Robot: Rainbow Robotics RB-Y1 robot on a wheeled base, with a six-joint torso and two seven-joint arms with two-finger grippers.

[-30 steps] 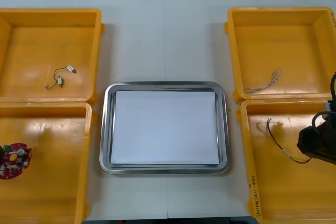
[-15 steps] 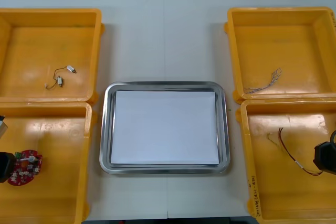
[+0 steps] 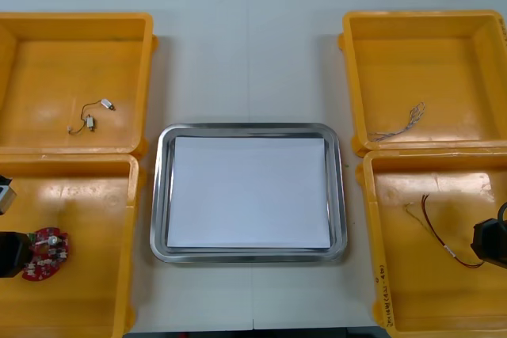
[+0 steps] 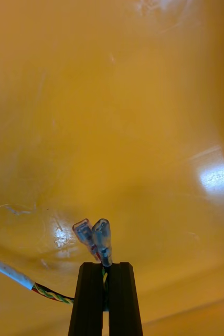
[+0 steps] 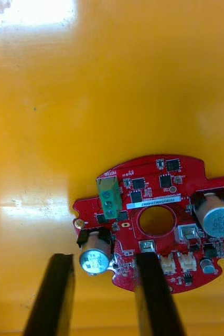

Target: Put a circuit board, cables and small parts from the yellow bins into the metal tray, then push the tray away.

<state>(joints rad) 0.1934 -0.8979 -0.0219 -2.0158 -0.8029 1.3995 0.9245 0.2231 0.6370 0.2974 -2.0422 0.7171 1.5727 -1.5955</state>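
As seen from above, left gripper (image 5: 102,260): black fingers open at the rim of the circuit board (image 5: 167,197), over the near left yellow bin (image 3: 87,290).
Circuit board: round, red, studded with cylindrical parts.
Metal tray (image 3: 158,195): shiny rim, flat white inside.
Right gripper (image 4: 105,265): clamped on the twisted red and yellow cable (image 4: 43,290), over the glossy near right yellow bin (image 3: 412,290).

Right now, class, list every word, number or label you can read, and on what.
No text is legible.
The white label on the circuit board under the left gripper: too small to read.
The handwriting on the near right yellow bin, on its rim: too small to read.
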